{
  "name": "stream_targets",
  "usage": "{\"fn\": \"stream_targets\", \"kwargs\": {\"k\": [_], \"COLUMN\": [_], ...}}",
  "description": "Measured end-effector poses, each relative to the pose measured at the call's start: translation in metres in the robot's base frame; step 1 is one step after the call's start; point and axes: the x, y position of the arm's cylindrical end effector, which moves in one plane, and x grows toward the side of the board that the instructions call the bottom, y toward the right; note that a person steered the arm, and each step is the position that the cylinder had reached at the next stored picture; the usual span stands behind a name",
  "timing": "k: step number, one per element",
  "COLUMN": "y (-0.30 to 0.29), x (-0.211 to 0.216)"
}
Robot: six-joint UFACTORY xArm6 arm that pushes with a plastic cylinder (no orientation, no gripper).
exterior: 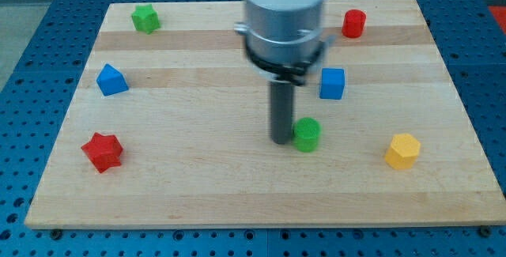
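My tip point(281, 140) rests on the wooden board point(198, 194) just left of a green cylinder point(307, 134), touching it or nearly so. A blue cube point(332, 83) lies up and to the right of the tip. Further right, near the board's lower right, sits a yellow hexagonal block point(402, 151). The rod rises from the tip into the arm's grey body at the view's top centre.
A green star-shaped block point(145, 18) sits at the board's top left and a red cylinder point(353, 24) at the top right. On the left are a blue block with a peaked top point(111, 80) and a red star-shaped block point(103, 152).
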Motion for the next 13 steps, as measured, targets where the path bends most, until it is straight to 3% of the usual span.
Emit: {"fn": "stream_targets", "kwargs": {"k": [1, 3, 4, 5, 7, 8, 9, 10, 11, 12, 13], "y": [0.089, 0.121, 0.184, 0.21, 0.197, 0.145, 0.143, 0.13, 0.059, 0.024, 0.106], "x": [0.015, -0.004, -0.005, -0.004, 0.023, 0.042, 0.067, 0.067, 0.036, 0.036, 0.034]}}
